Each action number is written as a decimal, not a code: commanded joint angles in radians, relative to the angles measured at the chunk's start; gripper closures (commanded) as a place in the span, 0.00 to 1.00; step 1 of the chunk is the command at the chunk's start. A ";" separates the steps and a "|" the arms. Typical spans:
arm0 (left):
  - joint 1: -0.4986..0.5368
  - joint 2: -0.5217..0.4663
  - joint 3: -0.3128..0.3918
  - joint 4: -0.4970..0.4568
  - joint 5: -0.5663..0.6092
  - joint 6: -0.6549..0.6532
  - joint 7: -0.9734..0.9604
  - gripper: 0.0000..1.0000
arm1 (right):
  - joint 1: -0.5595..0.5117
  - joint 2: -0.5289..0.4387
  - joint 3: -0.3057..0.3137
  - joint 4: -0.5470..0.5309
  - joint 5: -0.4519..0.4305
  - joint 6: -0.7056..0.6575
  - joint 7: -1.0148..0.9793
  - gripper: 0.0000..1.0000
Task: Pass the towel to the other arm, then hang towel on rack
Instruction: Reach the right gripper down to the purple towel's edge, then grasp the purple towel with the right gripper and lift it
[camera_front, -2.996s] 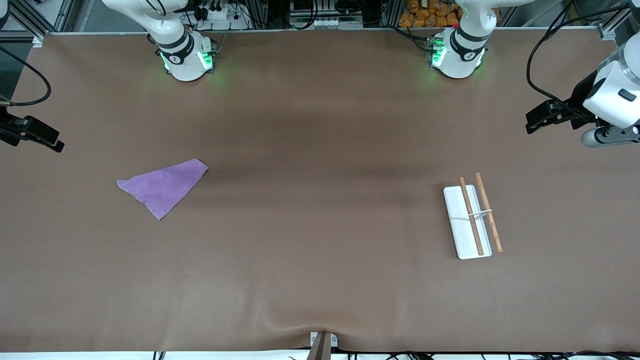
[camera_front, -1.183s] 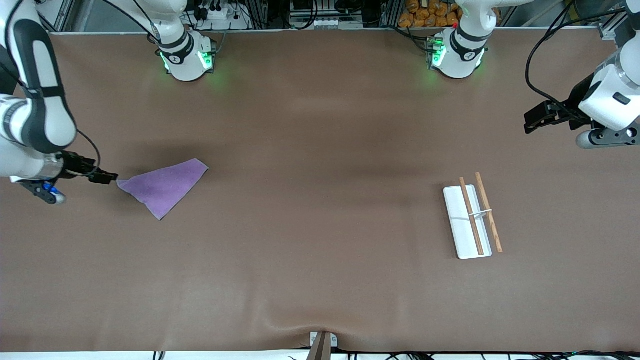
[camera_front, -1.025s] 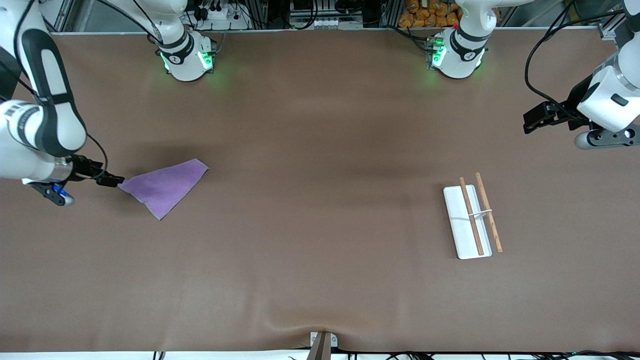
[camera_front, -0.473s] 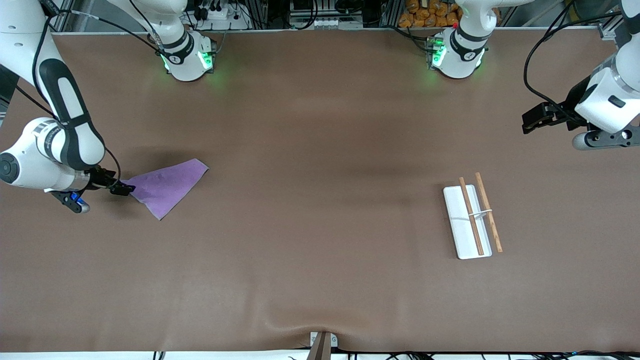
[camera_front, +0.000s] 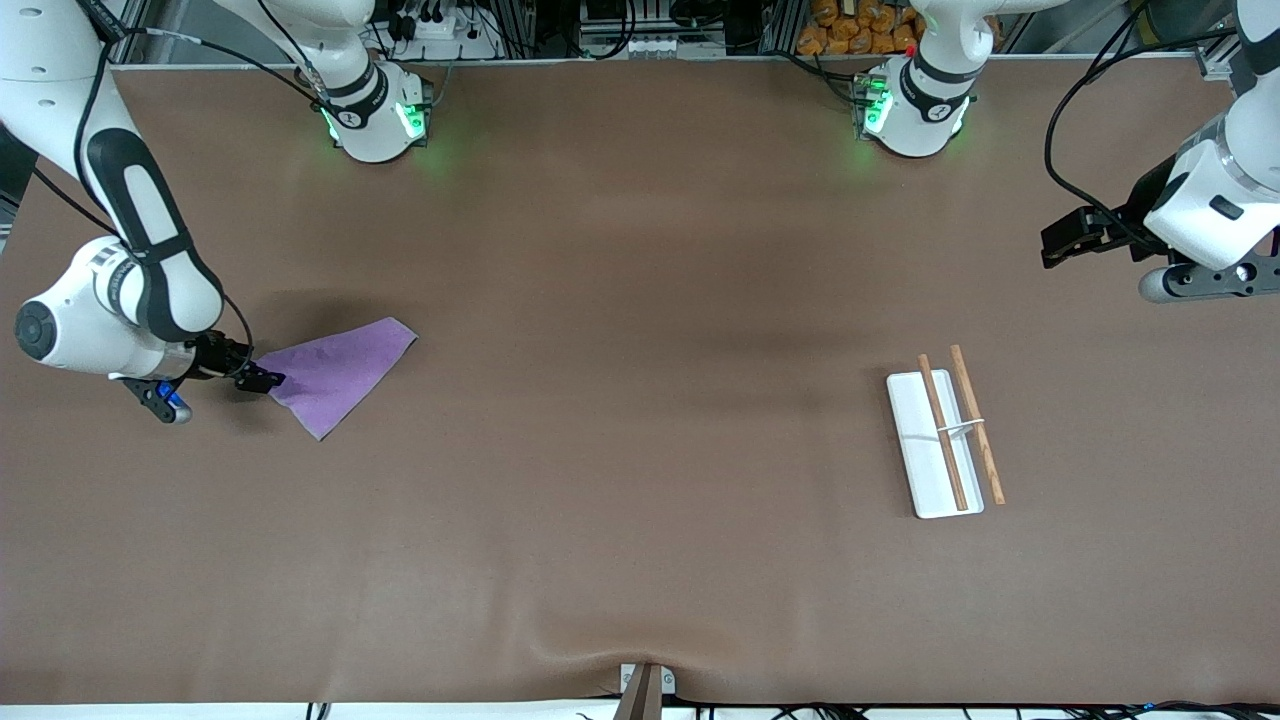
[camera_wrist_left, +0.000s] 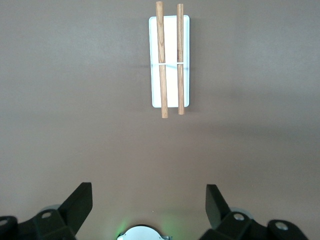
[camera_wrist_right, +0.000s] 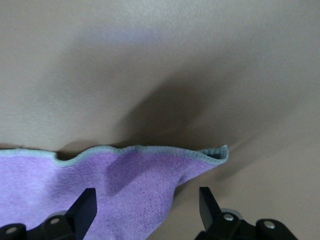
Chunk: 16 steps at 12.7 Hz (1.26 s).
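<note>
The right arm bends low over its end of the table, its right gripper (camera_front: 262, 378) at the towel (camera_front: 335, 372)'s corner, fingers (camera_wrist_right: 86, 206) spread apart with the purple edge between them. From there the towel's long axis runs away toward the table's middle. The left gripper (camera_front: 1062, 240) waits, fingers apart, in the air well away from the rack (camera_front: 945, 435), whose rods lie lengthwise on the white base

towel (camera_wrist_right: 100, 190) cut by frame edge — one corner under right gripper (camera_front: 262, 378)
</note>
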 joint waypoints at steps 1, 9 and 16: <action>0.009 -0.020 -0.005 -0.015 -0.005 -0.001 0.018 0.00 | 0.000 -0.001 0.003 -0.016 0.026 0.017 -0.006 0.49; 0.009 -0.014 -0.005 -0.015 -0.005 0.001 0.017 0.00 | 0.002 -0.015 0.005 0.108 0.026 -0.237 0.003 1.00; 0.009 -0.014 -0.005 -0.015 -0.005 0.002 0.018 0.00 | 0.164 -0.158 0.017 0.153 0.208 -0.534 0.340 1.00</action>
